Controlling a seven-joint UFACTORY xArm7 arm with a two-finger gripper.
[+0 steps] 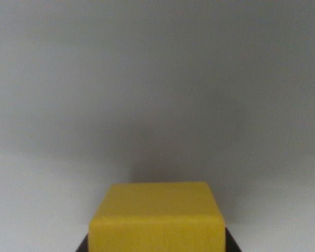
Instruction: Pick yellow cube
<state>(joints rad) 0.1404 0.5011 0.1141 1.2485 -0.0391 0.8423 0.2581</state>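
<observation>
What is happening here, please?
This is the view from the arm's wrist camera. A yellow cube fills the bottom centre of the picture, very close to the camera, with dark parts showing at its two lower corners. Behind it is only a plain grey surface. Whether the end effector is gripping the cube cannot be told.

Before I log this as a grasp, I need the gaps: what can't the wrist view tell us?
- Yellow cube: its lower part is cut off by the bottom edge of the wrist view.
- Gripper: only dark slivers flank the cube at that edge; open or shut is unclear.
- Contact and lift: unclear, the grey surface is blurred and featureless.
</observation>
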